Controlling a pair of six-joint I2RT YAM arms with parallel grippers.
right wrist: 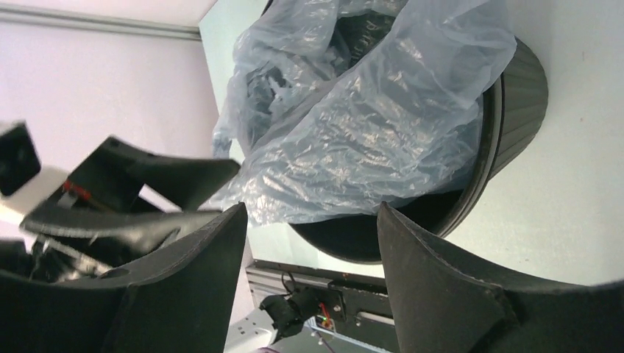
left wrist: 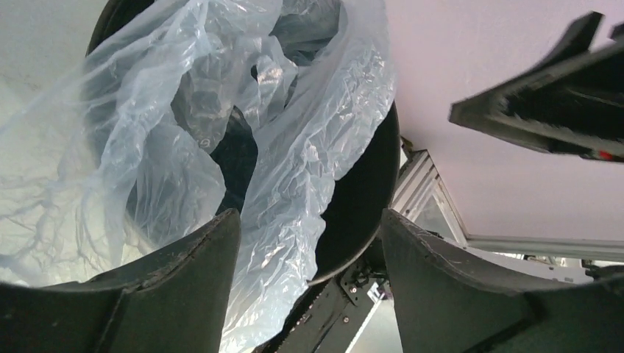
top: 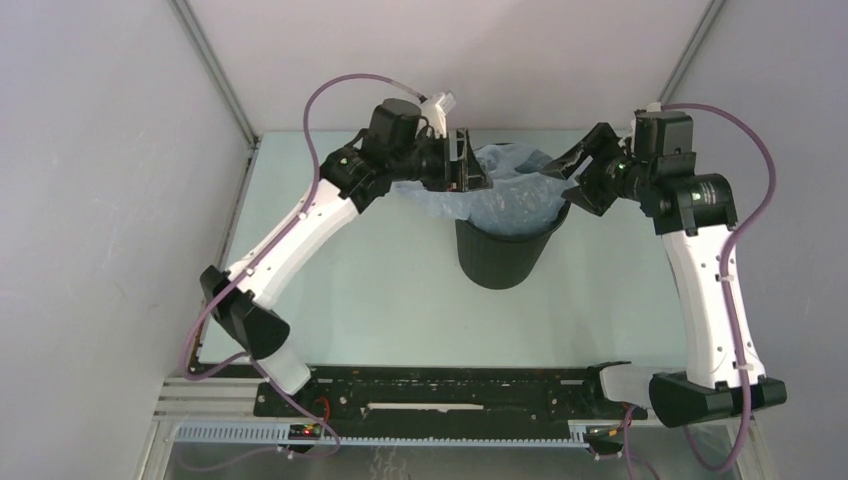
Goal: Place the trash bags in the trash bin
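Observation:
The black trash bin (top: pixel 500 262) stands upright at the back middle of the table. The pale blue trash bag (top: pixel 512 192) fills its mouth, rumpled, and spills over the rim on the left side. My left gripper (top: pixel 478 165) is open at the bin's left rim; in the left wrist view (left wrist: pixel 309 246) a flap of bag (left wrist: pixel 147 110) hangs between its spread fingers, not pinched, over the bin (left wrist: pixel 360 191). My right gripper (top: pixel 570 172) is open and empty at the right rim. In the right wrist view (right wrist: pixel 313 220) the bag (right wrist: pixel 368 125) and bin (right wrist: pixel 519 95) lie just beyond the fingertips.
White walls close the back and both sides of the pale green table (top: pixel 380 290). A black rail (top: pixel 440 385) with the arm bases runs along the near edge. The two grippers face each other across the bin, a bin's width apart.

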